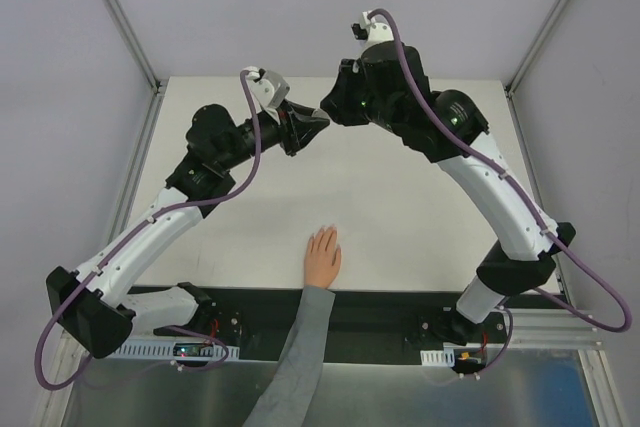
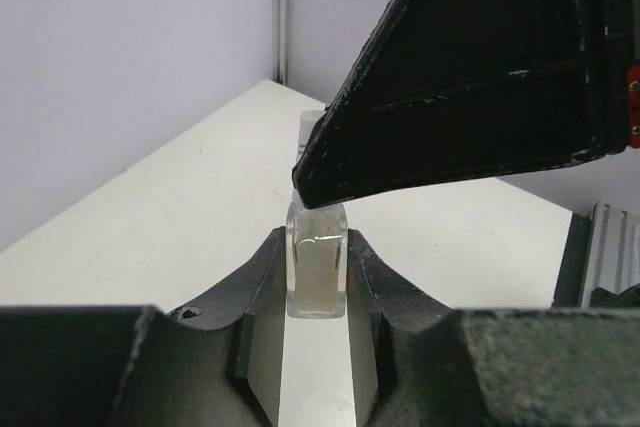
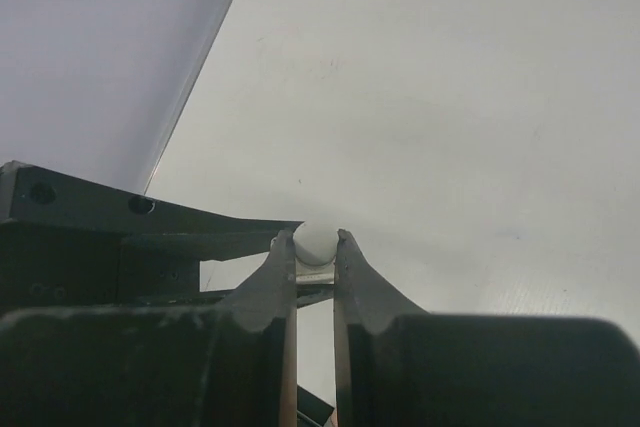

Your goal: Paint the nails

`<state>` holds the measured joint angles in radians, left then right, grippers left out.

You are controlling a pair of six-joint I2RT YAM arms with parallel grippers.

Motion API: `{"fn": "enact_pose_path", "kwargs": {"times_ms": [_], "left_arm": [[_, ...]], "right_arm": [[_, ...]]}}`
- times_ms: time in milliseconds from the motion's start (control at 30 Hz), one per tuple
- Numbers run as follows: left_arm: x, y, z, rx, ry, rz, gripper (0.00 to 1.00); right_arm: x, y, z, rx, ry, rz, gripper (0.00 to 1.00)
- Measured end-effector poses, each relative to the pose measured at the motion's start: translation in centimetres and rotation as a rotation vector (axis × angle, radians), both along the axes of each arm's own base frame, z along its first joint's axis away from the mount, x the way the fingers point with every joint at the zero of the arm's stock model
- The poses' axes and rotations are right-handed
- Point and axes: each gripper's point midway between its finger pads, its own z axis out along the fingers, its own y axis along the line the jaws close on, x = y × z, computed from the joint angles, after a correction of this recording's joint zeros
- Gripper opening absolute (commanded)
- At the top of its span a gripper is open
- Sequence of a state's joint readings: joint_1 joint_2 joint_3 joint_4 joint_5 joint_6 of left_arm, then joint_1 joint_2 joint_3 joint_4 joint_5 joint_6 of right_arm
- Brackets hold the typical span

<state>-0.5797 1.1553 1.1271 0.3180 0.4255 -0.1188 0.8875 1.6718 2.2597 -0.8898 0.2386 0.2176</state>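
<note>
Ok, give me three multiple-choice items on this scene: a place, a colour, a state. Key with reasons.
1. The hand lies on the table: A at its near edge; B in its far left corner; C in its far right corner.
2. The cap pinched by the right gripper is: A red; B white; C black.
3. The left gripper is: A open and empty; B shut on the small clear bottle; C pressed flat on the table.
Key: 1 A, the top view shows it by the near edge; 2 B, a white round top shows in its grip in the right wrist view; 3 B, the left wrist view shows the bottle clamped in it.
</note>
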Motion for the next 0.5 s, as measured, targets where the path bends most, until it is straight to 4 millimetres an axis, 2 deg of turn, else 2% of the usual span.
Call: {"fn": "enact_pose_path", "kwargs": {"times_ms": [33, 67, 133, 167, 233, 267, 367, 500], "left_arm": [[0.1, -0.1, -0.4, 0.009, 0.009, 0.004, 0.00], [0.0, -0.1, -0.7, 0.018, 0.020, 0.004, 0.00], [-0.1, -0.1, -1.0, 0.024, 0.032, 0.001, 0.00], [-0.2, -0.1, -0.9, 0.023, 0.034, 0.002, 0.00], [-0.8, 0.4, -0.7, 0.023, 0.038, 0.004, 0.00], [-1.1, 0.6, -0.8, 0.026, 0.046, 0.003, 0.00], [-3.0, 1.3, -0.3, 0.018, 0.054, -0.034, 0.00], [-5.8, 1.8, -0.5, -0.008, 0.089, -0.111, 0.00]], "right_arm": [[0.1, -0.1, -0.4, -0.007, 0.003, -0.013, 0.16], [0.1, -0.2, -0.7, -0.012, 0.007, -0.017, 0.28], [0.1, -0.2, -0.9, -0.007, 0.011, -0.006, 0.37], [-0.1, -0.1, -1.0, -0.008, 0.017, 0.015, 0.51], [-1.2, -0.1, -1.3, 0.007, 0.041, 0.095, 0.64], [-1.7, 0.0, -1.2, 0.022, 0.045, 0.147, 0.74], [-3.3, -0.9, -0.6, 0.088, 0.040, 0.296, 0.85], [-5.5, -2.0, 0.7, 0.220, 0.005, 0.488, 0.87]]}}
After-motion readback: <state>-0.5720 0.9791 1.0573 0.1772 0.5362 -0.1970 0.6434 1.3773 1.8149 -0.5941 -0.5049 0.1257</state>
